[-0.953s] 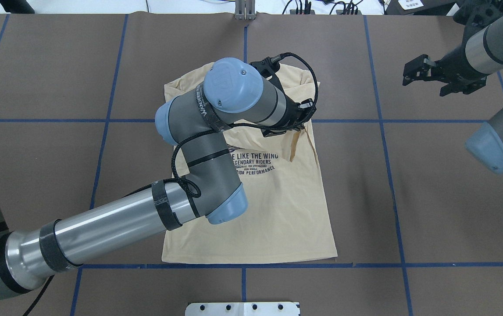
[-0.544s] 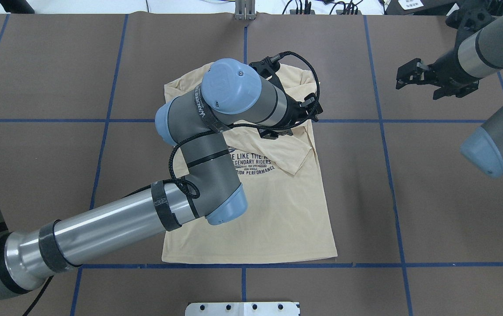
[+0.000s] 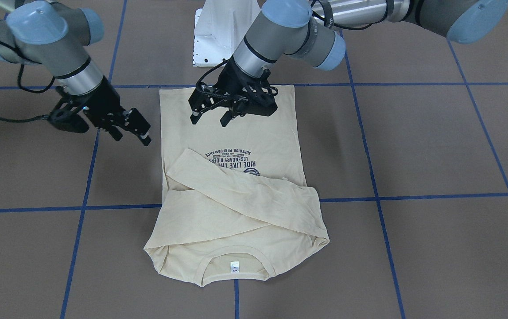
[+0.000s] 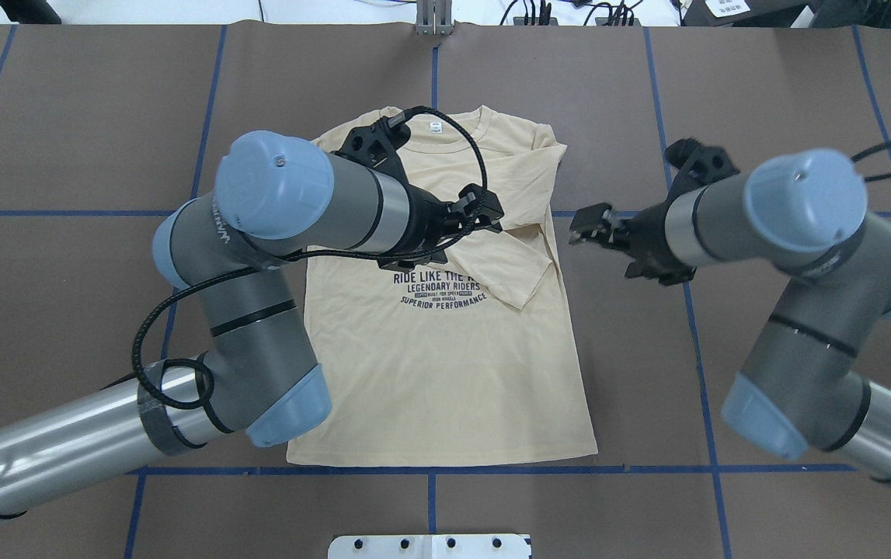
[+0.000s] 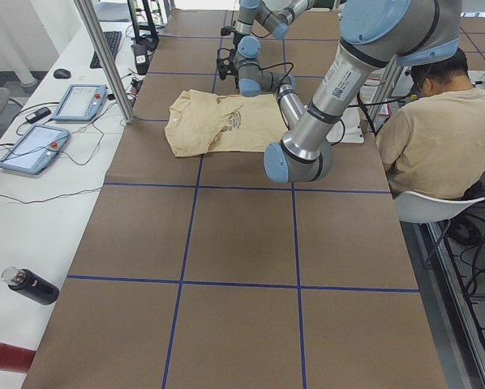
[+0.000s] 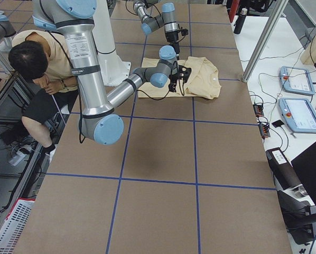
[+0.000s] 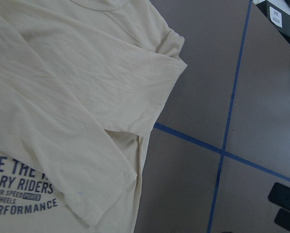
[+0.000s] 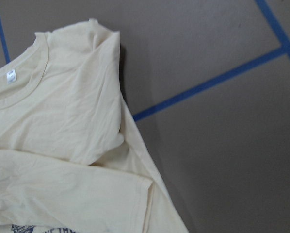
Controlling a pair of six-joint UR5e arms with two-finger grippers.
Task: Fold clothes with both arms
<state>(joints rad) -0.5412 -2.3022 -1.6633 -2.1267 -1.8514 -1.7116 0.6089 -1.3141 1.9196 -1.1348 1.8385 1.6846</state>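
Observation:
The cream-yellow T-shirt (image 4: 445,365) lies flat on the brown table, collar and white tag (image 3: 234,266) at the far side from the robot. Both long sleeves are folded across the chest (image 3: 236,195), partly covering the navy print (image 4: 441,289). My left gripper (image 3: 209,118) hovers open and empty over the shirt's lower body; in the overhead view it (image 4: 476,225) is over the chest. My right gripper (image 3: 133,134) is open and empty just beside the shirt's edge, also in the overhead view (image 4: 581,225). The right wrist view shows the collar (image 8: 19,87) and a folded sleeve cuff (image 8: 135,204).
The white pedestal base (image 3: 222,35) stands at the robot's side of the table. Blue tape lines (image 4: 694,310) grid the brown table top. A seated person (image 5: 429,138) is beside the robot. Control tablets (image 5: 80,101) and bottles (image 5: 32,285) lie on the side bench.
My left gripper let go of the sleeve, which now lies flat across the chest, and the arm drew back to the left. My right arm swung in from the far right to the shirt's edge.

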